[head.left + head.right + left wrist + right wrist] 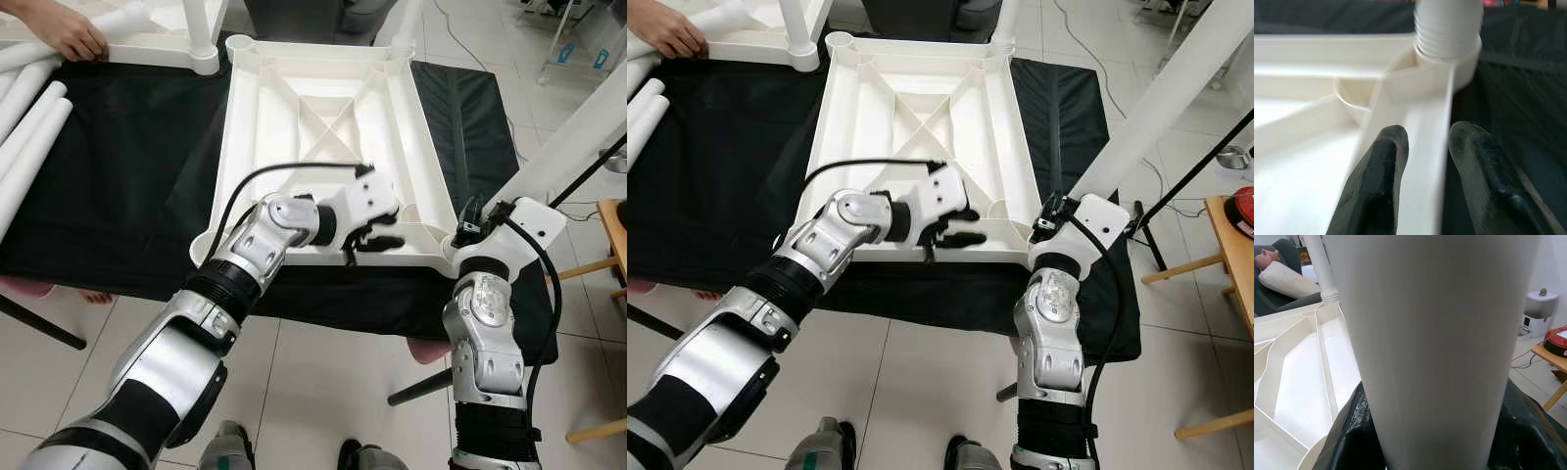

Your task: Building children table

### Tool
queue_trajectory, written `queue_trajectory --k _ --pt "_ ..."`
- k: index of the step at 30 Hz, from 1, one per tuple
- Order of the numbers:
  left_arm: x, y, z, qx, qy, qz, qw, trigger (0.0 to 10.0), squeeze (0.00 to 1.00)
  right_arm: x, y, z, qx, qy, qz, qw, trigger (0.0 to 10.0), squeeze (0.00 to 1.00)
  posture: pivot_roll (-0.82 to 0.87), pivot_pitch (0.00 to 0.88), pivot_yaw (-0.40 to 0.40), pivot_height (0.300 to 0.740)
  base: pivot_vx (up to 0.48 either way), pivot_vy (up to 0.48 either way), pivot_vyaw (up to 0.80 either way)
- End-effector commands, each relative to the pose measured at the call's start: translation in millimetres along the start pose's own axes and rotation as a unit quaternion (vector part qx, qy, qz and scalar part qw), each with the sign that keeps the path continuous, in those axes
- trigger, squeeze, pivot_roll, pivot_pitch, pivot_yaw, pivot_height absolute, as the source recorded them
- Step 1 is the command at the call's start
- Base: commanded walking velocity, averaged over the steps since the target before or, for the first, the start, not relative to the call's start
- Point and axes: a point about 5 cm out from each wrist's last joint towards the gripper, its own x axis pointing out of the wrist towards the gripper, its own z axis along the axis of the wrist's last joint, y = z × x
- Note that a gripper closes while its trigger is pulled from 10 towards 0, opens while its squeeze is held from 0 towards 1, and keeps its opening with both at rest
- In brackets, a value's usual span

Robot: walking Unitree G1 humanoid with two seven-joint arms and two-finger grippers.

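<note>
White tabletop (pixel 328 117): upside down on a black cloth (pixel 127 166), ribbed underside up. Left gripper (pixel 370 238): at the near rim, its two black fingers (pixel 1376 186) open over that rim. White leg (pixel 1176 93): a long tube, its threaded end in the corner socket just beyond the left gripper. Right gripper (pixel 470 223): at the foot of that leg, closed around it. Spare legs (pixel 29 117): well off to the left of the left gripper. Person's hand (pixel 64 29): resting on a second white piece (pixel 147 49).
</note>
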Motion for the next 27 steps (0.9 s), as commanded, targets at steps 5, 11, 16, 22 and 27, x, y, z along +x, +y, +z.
queue_trajectory --k 5,11,16,22,27 --pt "10.8 -10.6 -11.1 -0.024 0.03 0.005 0.999 10.0 0.0 -10.4 -14.6 -45.4 -0.031 0.116 -0.03 0.992 0.0 0.0 0.13 0.184 0.01 0.74 0.0 0.0 0.0" --pt "19.0 -13.3 -23.9 -0.055 0.063 0.024 0.996 10.0 0.0 -10.7 -9.5 -46.3 -0.025 0.117 -0.016 0.993 0.0 0.0 0.13 0.181 0.011 0.74 0.0 0.0 0.0" --pt "18.4 -13.9 -33.2 -0.039 0.09 0.031 0.995 10.0 0.0 -10.3 -6.8 -46.0 -0.023 0.117 -0.007 0.993 0.0 0.0 0.13 0.179 0.01 0.74 0.0 0.0 0.0" --pt "14.6 -15.2 -40.3 -0.003 0.108 0.019 0.994 0.7 0.0 -10.7 -5.1 -46.2 -0.022 0.119 0.0 0.993 0.0 0.0 0.13 0.178 0.009 0.74 0.0 0.0 0.0" --pt "3.8 -13.8 -41.7 0.009 0.094 -0.02 0.995 0.0 0.0 -11.5 -0.5 -45.9 -0.019 0.12 0.019 0.992 0.0 0.0 0.13 0.178 0.009 0.74 0.0 0.0 0.0"
